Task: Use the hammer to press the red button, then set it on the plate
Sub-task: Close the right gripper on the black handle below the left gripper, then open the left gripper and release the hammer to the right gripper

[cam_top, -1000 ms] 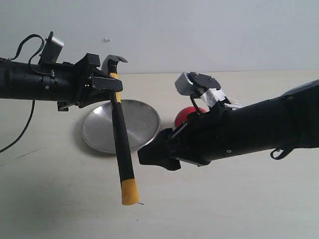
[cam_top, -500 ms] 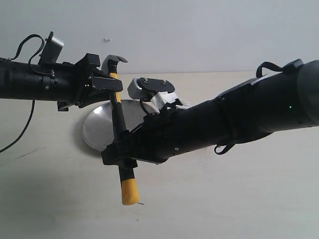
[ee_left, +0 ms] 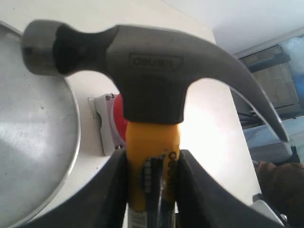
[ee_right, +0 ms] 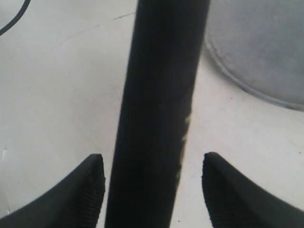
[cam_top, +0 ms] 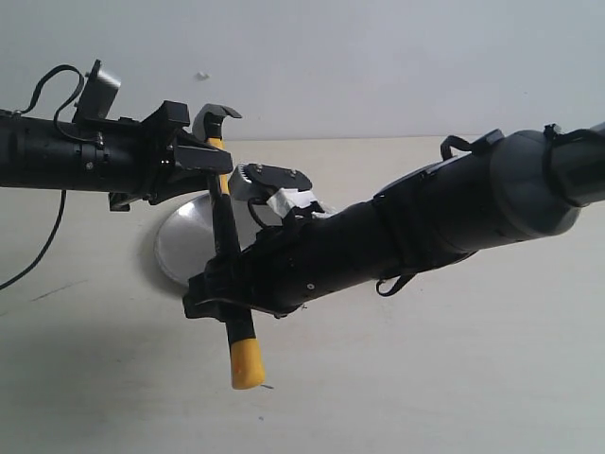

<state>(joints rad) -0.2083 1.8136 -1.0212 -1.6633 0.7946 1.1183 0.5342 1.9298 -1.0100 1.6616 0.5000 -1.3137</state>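
Observation:
The hammer (cam_top: 224, 227) hangs head-up in the air, its yellow end (cam_top: 246, 364) pointing down. My left gripper (cam_top: 210, 159) is shut on its yellow neck (ee_left: 151, 156), just under the dark steel head (ee_left: 142, 66). My right gripper (cam_top: 219, 301) is open, its jaws either side of the black handle (ee_right: 156, 118) with a gap on each side. The silver plate (cam_top: 180, 246) lies on the table behind the hammer, partly covered by the right arm. In the left wrist view the red button (ee_left: 120, 124) peeks out behind the neck on its grey base (ee_left: 105, 124); in the exterior view it is hidden.
The right arm (cam_top: 425, 227) stretches across the middle of the table from the right. A black cable (cam_top: 38, 246) hangs at the far left. A pale wall stands behind the cream table (cam_top: 425, 378).
My right arm has swept left across the table, covering the red button, and its open jaws now straddle the lower hammer handle. The left gripper and hammer have stayed still.

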